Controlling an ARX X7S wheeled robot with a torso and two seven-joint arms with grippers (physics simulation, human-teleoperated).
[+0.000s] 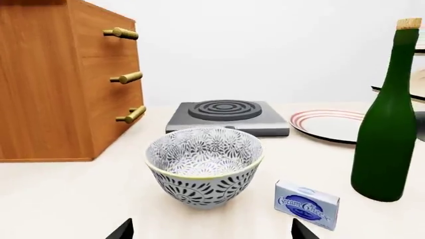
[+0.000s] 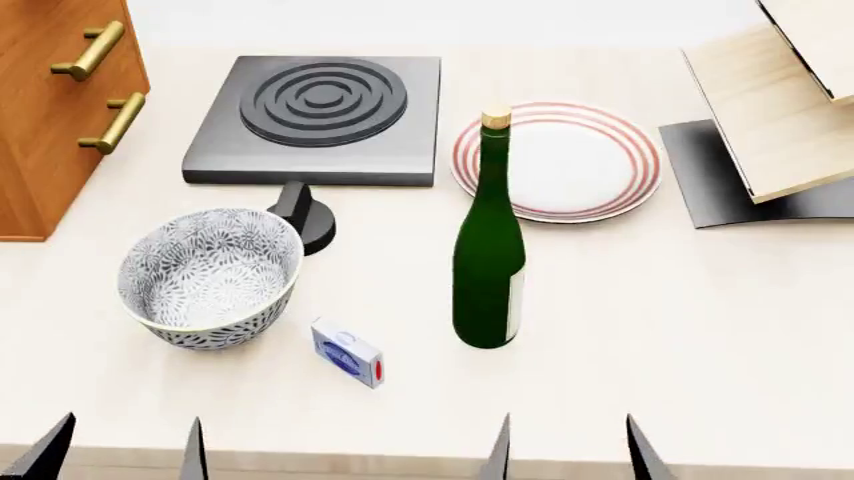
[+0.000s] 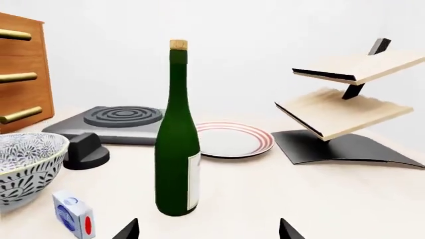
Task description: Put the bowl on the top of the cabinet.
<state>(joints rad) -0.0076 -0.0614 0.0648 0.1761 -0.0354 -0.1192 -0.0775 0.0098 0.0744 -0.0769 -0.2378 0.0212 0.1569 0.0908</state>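
Bowl sits upright on the worktop, straight ahead of the left end effector, whose two fingertips stand wide apart and hold nothing. The right end effector is likewise spread wide and empty, facing the green bottle.

Likely trouble, as I judge it: the small blue cream cheese box lies just beside the bowl, close to one fingertip's path, and could be shoved or caught in a grasp. The bowl's curved wall may also slip out of a pinch on the rim.

Beyond the bowl are the black hotplate and its knob, and off to one side stands the cabinet, its top out of view. A lift must clear its handles. The red-rimmed plate and the wooden rack stand close together.
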